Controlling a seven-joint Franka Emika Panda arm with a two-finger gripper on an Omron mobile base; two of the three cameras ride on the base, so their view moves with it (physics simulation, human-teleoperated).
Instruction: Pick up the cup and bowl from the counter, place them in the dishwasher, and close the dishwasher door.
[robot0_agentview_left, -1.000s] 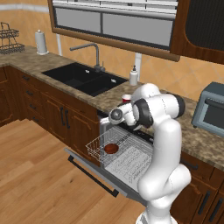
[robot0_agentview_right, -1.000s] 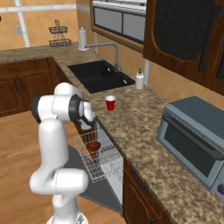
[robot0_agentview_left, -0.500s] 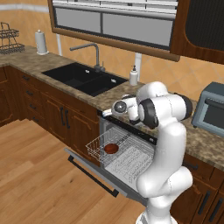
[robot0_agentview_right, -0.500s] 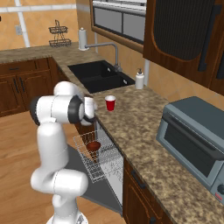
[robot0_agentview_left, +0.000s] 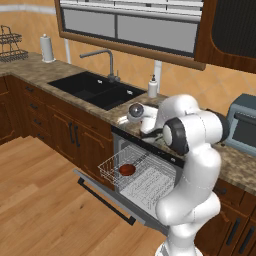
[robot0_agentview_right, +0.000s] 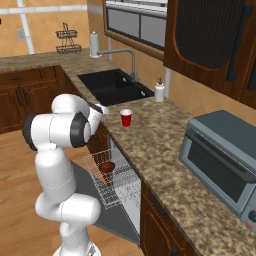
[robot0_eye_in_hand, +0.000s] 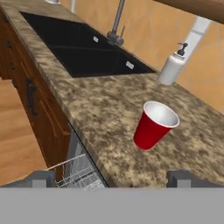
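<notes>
- Seeing the gripper with its jaws spread apart and nothing between them, low centre of my hand view, above the counter edge.
- The cup stands upright on the counter, centre right of the hand view, near the soap bottle.
- The bowl sits in the white rack, lower centre of the left base view.
- The dishwasher door hangs open; the dishwasher is at lower centre of the right base view.
</notes>
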